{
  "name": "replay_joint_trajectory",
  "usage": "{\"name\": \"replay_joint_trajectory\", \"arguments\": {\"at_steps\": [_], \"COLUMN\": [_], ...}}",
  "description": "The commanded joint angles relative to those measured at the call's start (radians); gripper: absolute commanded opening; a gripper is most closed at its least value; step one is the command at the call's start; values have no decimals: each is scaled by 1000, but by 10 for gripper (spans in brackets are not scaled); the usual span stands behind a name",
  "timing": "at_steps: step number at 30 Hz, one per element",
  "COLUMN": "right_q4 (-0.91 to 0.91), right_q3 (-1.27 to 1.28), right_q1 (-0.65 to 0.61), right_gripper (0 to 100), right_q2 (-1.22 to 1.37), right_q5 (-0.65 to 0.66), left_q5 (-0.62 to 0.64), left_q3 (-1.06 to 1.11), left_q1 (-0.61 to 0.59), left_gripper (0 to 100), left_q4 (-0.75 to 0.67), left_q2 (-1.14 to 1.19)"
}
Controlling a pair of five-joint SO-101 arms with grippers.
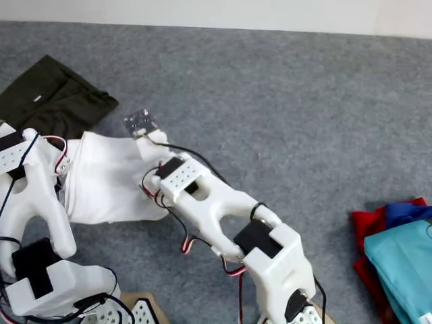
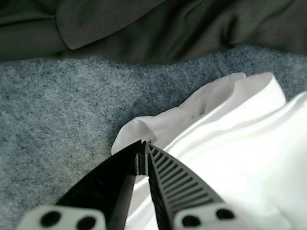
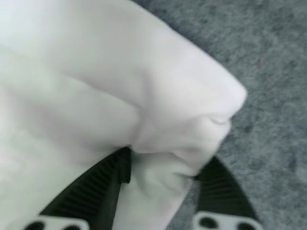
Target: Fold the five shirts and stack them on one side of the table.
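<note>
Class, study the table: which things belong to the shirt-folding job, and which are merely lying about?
Part of the job: white fabric shirt; crumpled dark olive shirt; red shirt, blue shirt and teal shirt, piled together.
Merely there: grey carpet-like table covering; pale strip beyond its far edge.

My gripper (image 2: 144, 160): both black fingers (image 2: 172, 177) are tip to tip, no gap at the ends, closed on nothing, just above the near corner of the white shirt (image 2: 240, 143). That corner stands up in a small flap just past my tips. The rest of the white cloth runs off along the ribbed finger in layered folds. Grey felt table (image 2: 57, 110) beside the other finger. Dark green shirt (image 2: 144, 28) lies rumpled beyond, across the far edge, near the white one but not touching it.
</note>
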Motion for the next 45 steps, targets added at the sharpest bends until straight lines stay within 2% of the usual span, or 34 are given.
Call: {"name": "replay_joint_trajectory", "arguments": {"at_steps": [1,6,11,19,31,42,45], "right_q4": [-5,5,122,183,292,283,232], "right_q3": [-41,-41,-93,-104,-91,211,295], "right_q1": [-25,-38,-38,18,265,504,541], "right_gripper": [63,8,6,6,6,6,6], "right_q2": [-1,-2,1,-4,-61,-357,-398], "right_q5": [-11,-2,-2,-8,-8,-3,-3], "left_q5": [6,5,5,5,5,5,5], "left_q3": [-30,-30,-30,-30,-8,-8,-8], "left_q1": [-8,-8,-8,-7,-7,-7,-7], "left_gripper": [10,10,10,10,10,10,10], "left_q4": [6,6,6,6,-15,-15,-15], "left_q2": [-4,-4,-4,-2,-4,-4,-4]}}
